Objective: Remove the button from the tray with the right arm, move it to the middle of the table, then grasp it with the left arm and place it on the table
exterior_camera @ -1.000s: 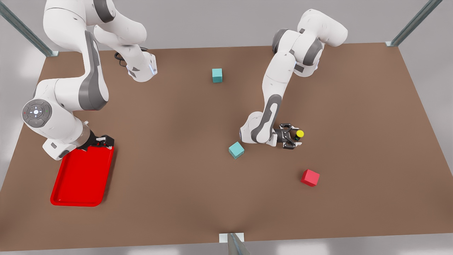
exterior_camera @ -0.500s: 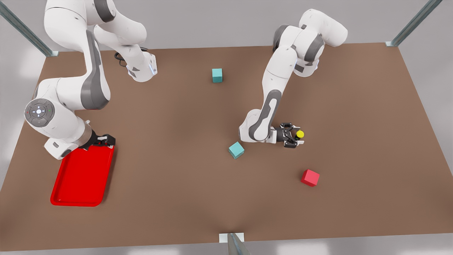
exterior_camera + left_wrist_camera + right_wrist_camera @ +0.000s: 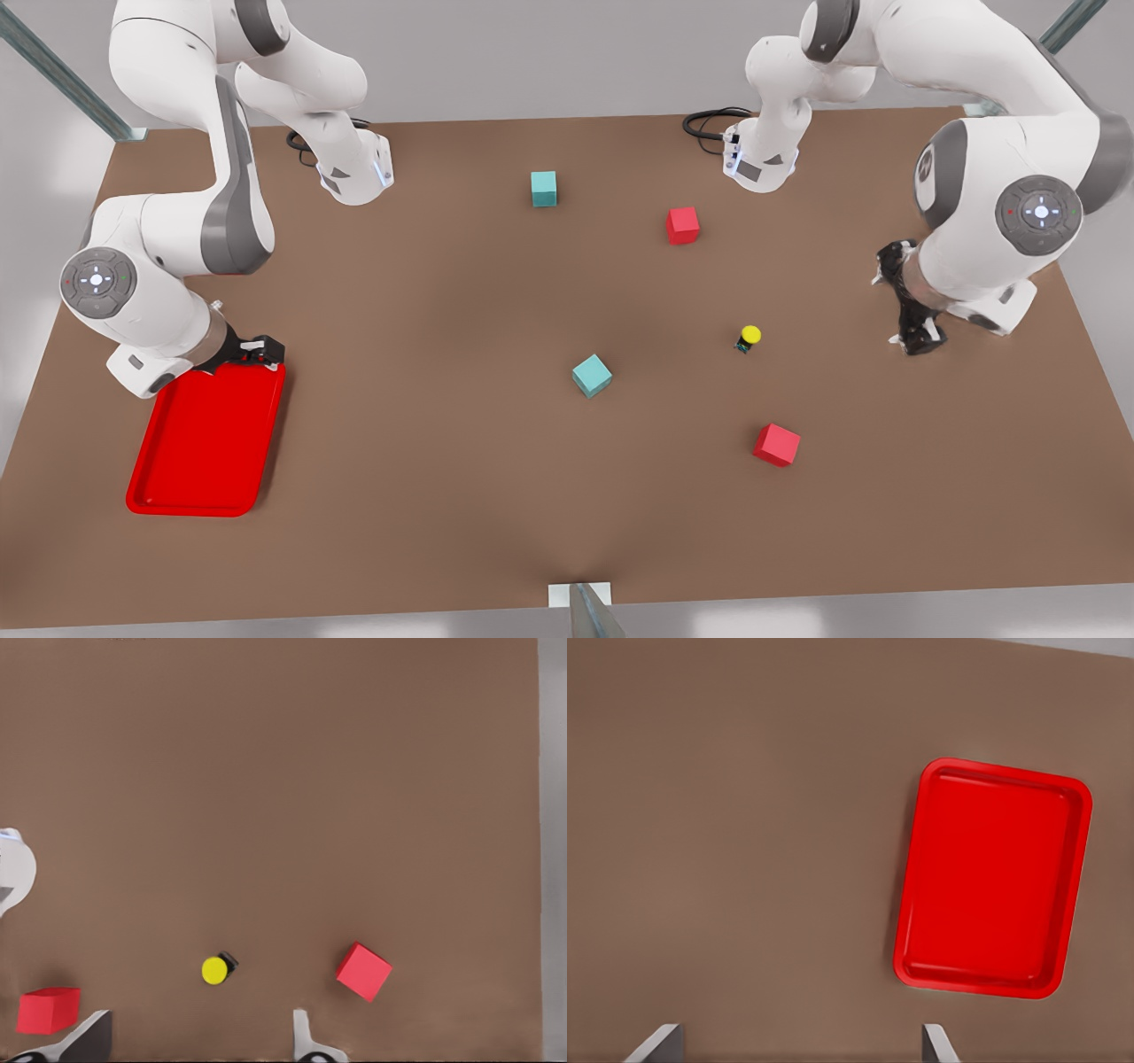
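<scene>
- The front view looks steeply down from high up across the whole flat brown tabletop (image 3: 461, 292).
- The left wrist view faces straight down, sharing the tiny yellow-capped black button (image 3: 216, 969).
- The right wrist view looks down on the shallow red rectangular tray (image 3: 990, 877), shared too.

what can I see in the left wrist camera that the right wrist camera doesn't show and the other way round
Left wrist view alone: the button standing on the table, two red cubes to either side of it, and the open left gripper.

Right wrist view alone: the red tray, with nothing in it, and the open right gripper.

Both share the brown tabletop.
</scene>
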Motion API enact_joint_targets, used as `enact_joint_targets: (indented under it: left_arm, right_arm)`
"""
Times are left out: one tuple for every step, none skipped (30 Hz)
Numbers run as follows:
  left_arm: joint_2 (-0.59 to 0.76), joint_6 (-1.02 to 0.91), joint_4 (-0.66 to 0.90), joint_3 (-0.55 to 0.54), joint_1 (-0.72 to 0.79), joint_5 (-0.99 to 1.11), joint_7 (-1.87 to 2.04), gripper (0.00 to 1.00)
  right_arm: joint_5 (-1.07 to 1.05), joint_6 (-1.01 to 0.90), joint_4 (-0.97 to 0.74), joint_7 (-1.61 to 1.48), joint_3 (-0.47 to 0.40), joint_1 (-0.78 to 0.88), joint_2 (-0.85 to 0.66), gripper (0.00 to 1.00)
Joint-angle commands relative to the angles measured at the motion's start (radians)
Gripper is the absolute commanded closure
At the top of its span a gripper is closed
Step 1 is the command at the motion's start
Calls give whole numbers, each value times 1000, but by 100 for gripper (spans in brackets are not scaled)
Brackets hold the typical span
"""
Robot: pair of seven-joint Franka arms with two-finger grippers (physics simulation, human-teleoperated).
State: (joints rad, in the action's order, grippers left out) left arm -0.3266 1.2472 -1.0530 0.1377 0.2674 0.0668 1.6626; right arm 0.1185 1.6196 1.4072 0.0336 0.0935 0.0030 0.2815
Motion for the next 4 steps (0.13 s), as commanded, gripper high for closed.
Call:
enact_joint_targets:
  left_arm:
    - [87,-92,-37,-13,1,-27,-1855,0]
    - [148,-33,-145,-113,-52,22,-1890,0]
    - [204,26,-249,-122,-54,22,-1915,0]
    - [212,32,-268,-124,-59,18,-2034,0]
  right_arm:
    - [0,-10,-1,2,0,2,-2,0]
    - [0,-10,-1,2,0,0,-1,0]
    - [0,-10,-1,2,0,0,-1,0]
    - [0,-10,-1,2,0,-1,-2,0]
